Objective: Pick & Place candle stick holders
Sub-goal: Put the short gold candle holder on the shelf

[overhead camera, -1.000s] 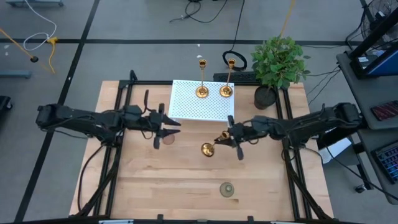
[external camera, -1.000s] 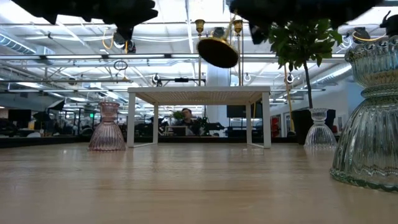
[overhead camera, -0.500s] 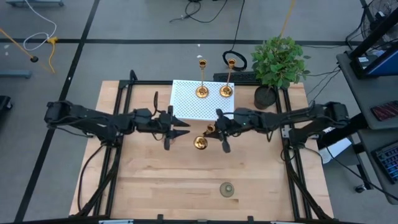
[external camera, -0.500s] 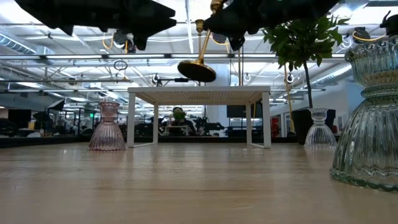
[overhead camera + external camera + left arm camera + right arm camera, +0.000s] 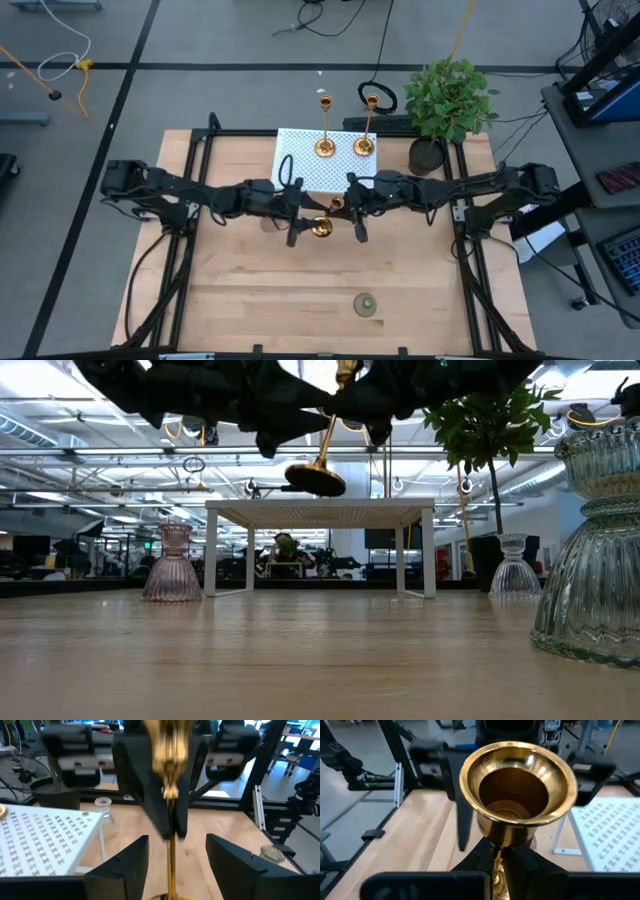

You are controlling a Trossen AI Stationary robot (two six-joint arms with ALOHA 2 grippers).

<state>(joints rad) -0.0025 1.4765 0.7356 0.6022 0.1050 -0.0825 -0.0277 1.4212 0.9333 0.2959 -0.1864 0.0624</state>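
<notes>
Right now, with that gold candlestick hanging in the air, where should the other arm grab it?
Probably on the thin stem of the candlestick, below the right gripper that pinches it near the cup. The left gripper already has its open fingers either side of that bare stem; the flared base looks too wide.

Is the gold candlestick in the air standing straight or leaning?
Leaning: the candlestick hangs slanted in the right pincer, base off to one side.
</notes>
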